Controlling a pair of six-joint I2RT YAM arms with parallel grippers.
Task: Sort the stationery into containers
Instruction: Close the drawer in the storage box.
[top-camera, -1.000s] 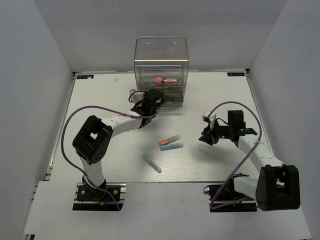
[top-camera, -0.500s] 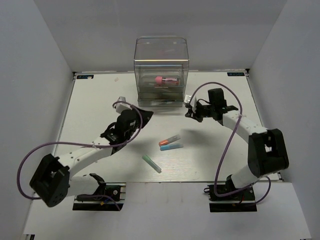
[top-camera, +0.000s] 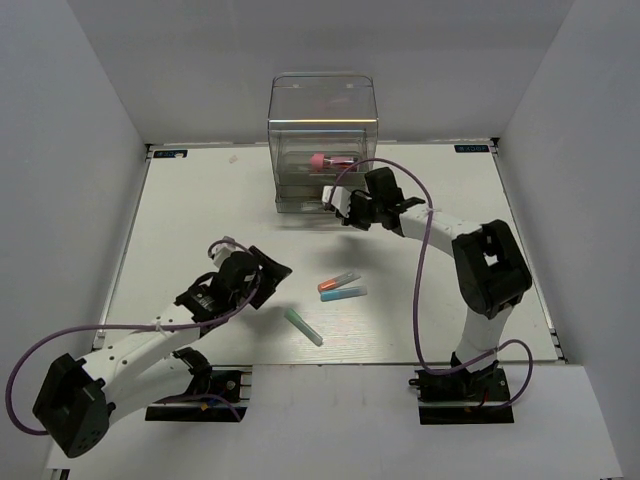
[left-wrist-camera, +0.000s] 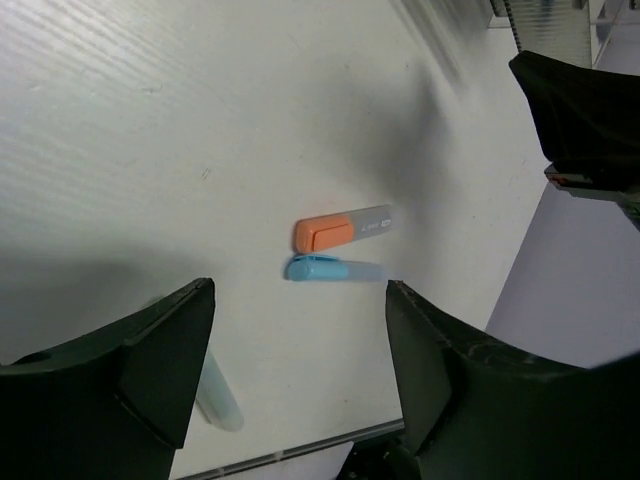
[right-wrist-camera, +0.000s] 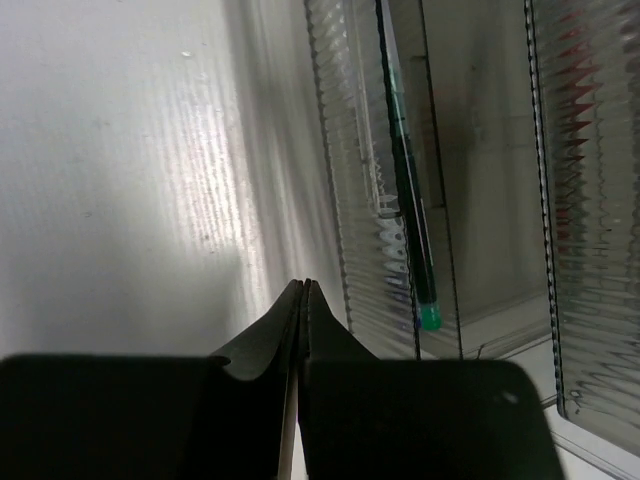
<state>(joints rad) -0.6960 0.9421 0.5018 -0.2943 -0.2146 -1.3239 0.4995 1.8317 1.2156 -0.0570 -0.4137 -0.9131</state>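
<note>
Three markers lie mid-table: an orange-capped one (top-camera: 338, 281) (left-wrist-camera: 345, 228), a light blue one (top-camera: 343, 294) (left-wrist-camera: 330, 268) right beside it, and a teal-green one (top-camera: 303, 326) (left-wrist-camera: 215, 395) nearer the front. My left gripper (top-camera: 272, 275) (left-wrist-camera: 300, 290) hangs open just left of them, holding nothing. The clear smoky organiser (top-camera: 322, 130) stands at the back with a pink-red marker (top-camera: 330, 160) inside. My right gripper (top-camera: 338, 205) (right-wrist-camera: 303, 287) is shut and empty, its tip by the ribbed drawer front (right-wrist-camera: 365, 200). Behind that front lies a dark pen (right-wrist-camera: 408, 200) with a green end.
White walls close in the table (top-camera: 200, 220) on the left, right and back. The right arm's purple cable (top-camera: 425, 260) arcs over the table's right side. The left arm lies low across the near left.
My left gripper pulled back from the organiser toward the near left and opened. My right arm swung from the right side to the organiser's front, and its gripper shut.
</note>
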